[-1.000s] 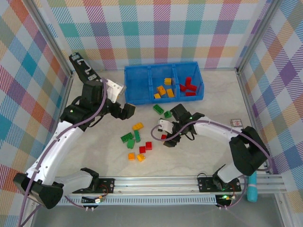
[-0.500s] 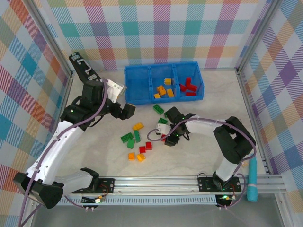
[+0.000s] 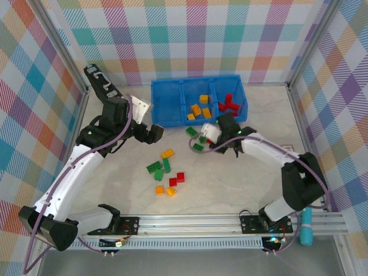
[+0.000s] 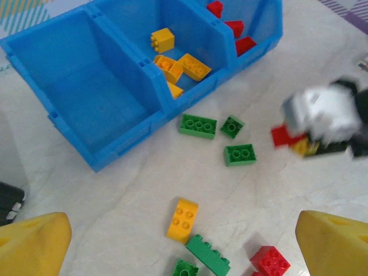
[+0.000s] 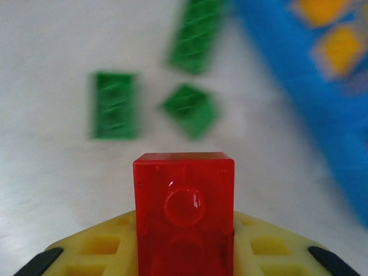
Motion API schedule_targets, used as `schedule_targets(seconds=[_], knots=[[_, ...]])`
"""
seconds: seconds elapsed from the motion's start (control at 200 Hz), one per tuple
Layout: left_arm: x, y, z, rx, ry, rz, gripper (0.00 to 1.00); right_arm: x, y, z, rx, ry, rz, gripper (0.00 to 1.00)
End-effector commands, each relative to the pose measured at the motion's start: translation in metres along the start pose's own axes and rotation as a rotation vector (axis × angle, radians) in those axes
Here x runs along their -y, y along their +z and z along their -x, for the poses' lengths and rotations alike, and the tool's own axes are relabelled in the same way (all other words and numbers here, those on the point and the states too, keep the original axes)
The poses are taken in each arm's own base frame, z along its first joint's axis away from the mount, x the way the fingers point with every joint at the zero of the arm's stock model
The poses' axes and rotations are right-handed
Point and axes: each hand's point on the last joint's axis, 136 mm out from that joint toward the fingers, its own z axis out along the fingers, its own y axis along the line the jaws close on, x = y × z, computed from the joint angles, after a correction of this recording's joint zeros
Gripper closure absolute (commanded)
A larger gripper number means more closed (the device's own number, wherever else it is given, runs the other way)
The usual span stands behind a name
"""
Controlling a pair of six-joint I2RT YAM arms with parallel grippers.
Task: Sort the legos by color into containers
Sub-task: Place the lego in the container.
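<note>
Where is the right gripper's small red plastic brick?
The red brick is clamped in the right gripper, right of centre, before the blue plastic bin, beside green bricks.

Left arm bent, left gripper [image 3: 150,133] spread wide (hovering), right gripper [image 3: 203,138] clamped on red lego [image 5: 184,201]

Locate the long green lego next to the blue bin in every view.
Top external: long green lego at centre, just below the middle compartment of the blue bin.
Left wrist: lego at centre, just off the near wall of the bin.
Right wrist: lego top middle, blurred, above the gripped red lego; bin at right.
Shared landmark: the blue bin.
</note>
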Motion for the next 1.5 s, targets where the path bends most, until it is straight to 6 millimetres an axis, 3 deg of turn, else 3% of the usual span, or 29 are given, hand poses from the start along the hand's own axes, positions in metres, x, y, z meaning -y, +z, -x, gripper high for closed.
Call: schedule_targets(seconds=[0.0,0.155,0.415,0.58,0.705,0.805,0.96,1.03,1.085,1.17,1.3,1.45,1.495], knots=[[-0.001,-0.005,0.006,0.040,0.000,0.027,0.00,0.064,-0.019,0.015,0.054,0.108,-0.176,0.79],[0.000,-0.006,0.008,0.050,0.000,0.023,0.00,0.135,-0.013,0.012,0.048,0.217,-0.309,0.78],[0.000,-0.010,0.011,0.064,0.015,0.023,0.00,0.209,0.032,0.013,0.018,0.237,-0.431,0.76],[-0.001,-0.007,0.007,0.054,0.018,0.032,0.00,0.230,0.067,0.008,-0.042,0.254,-0.456,0.71],[-0.001,-0.006,0.006,0.047,0.020,0.032,0.00,0.234,0.083,0.005,-0.066,0.259,-0.451,0.66],[-0.003,-0.004,0.006,0.041,0.020,0.037,0.00,0.236,0.082,0.007,-0.058,0.276,-0.459,0.56],[-0.004,-0.002,0.008,0.043,0.015,0.039,0.00,0.236,0.064,0.017,0.004,0.296,-0.469,0.43],[-0.004,-0.002,0.008,0.046,0.016,0.042,0.00,0.230,0.051,0.024,0.050,0.292,-0.452,0.36],[-0.004,-0.003,0.007,0.046,0.016,0.045,0.00,0.224,0.039,0.034,0.100,0.279,-0.430,0.35],[-0.004,-0.006,0.008,0.056,0.019,0.043,0.00,0.196,0.019,0.053,0.203,0.220,-0.338,0.35],[-0.002,-0.009,0.008,0.063,0.019,0.035,0.00,0.118,-0.007,0.074,0.323,0.114,-0.153,0.31],[-0.001,-0.011,0.009,0.074,0.021,0.038,0.00,0.008,-0.017,0.074,0.313,0.150,0.065,0.30],[0.000,-0.011,0.009,0.073,0.022,0.032,0.00,-0.038,-0.026,0.079,0.366,0.113,0.177,0.29]])
